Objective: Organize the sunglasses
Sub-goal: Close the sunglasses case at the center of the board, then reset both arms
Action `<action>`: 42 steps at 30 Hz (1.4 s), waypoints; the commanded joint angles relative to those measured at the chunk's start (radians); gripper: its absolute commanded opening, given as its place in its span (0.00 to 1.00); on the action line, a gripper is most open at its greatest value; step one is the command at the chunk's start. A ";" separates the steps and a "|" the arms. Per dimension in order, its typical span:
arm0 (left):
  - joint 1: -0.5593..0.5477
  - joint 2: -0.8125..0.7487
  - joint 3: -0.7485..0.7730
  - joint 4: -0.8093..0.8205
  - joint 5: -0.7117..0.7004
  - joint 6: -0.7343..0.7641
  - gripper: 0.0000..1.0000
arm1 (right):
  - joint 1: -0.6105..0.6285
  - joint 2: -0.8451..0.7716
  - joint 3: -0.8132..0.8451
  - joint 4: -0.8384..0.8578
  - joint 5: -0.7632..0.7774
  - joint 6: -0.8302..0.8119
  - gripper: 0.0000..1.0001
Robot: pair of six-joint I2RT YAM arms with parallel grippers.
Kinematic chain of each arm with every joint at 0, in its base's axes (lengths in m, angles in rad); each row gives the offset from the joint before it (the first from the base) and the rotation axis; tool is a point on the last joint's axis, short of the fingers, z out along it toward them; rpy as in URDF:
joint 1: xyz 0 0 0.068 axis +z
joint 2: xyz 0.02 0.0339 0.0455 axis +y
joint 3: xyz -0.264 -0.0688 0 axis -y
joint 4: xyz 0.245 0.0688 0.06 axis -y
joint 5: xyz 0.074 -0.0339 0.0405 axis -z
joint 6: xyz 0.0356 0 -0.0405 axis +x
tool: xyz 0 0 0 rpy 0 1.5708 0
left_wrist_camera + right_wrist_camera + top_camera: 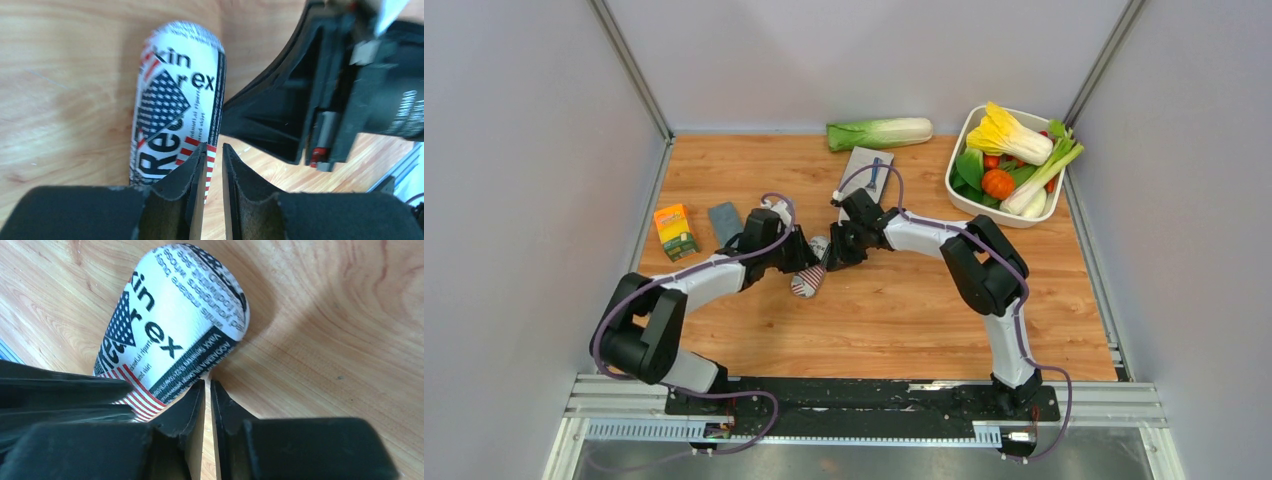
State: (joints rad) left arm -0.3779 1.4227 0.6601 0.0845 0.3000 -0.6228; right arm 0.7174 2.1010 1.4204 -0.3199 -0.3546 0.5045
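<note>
No sunglasses show in any view. A white oblong case (807,279) printed with newspaper text and a stars-and-stripes flag lies on the wooden table between my two grippers. In the left wrist view the case (175,90) runs under my left gripper (214,146), and its striped edge sits in the narrow gap between the jaws. My right gripper (207,381) has its jaws almost together at the black-banded corner of the case (175,315), with only wood showing in the slit. From above, the left gripper (811,266) and right gripper (832,258) nearly touch.
A napa cabbage (879,133) lies at the back. A white basin (1014,112) of vegetables stands at the back right. A grey flat item (867,168) sits behind the right gripper. An orange-green carton (674,230) and a small grey-blue pad (724,222) lie at the left.
</note>
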 commanded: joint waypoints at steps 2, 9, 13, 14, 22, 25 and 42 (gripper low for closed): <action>-0.042 0.065 -0.007 -0.015 -0.022 -0.005 0.25 | -0.013 -0.064 -0.026 0.036 0.000 0.003 0.16; -0.046 0.025 0.019 -0.073 -0.073 0.021 0.25 | -0.047 -0.166 -0.064 -0.004 0.046 -0.015 0.16; -0.046 -0.021 0.091 -0.193 -0.090 0.063 0.30 | -0.062 -0.234 -0.093 -0.041 0.089 -0.037 0.17; -0.046 -0.043 0.114 -0.231 -0.108 0.070 0.33 | -0.064 -0.252 -0.100 -0.053 0.104 -0.044 0.18; -0.046 -0.226 0.205 -0.448 -0.234 0.181 0.62 | -0.113 -0.528 -0.271 -0.030 0.250 -0.084 0.45; -0.044 -0.359 0.197 -0.473 -0.246 0.210 0.74 | -0.116 -0.706 -0.368 -0.001 0.334 -0.107 0.95; -0.044 -0.976 -0.039 -0.488 -0.269 0.147 0.75 | -0.119 -1.538 -0.739 -0.019 0.632 -0.093 1.00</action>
State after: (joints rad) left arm -0.4240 0.4973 0.6422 -0.3943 0.0395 -0.4488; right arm 0.5987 0.6228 0.7029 -0.3405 0.2214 0.4137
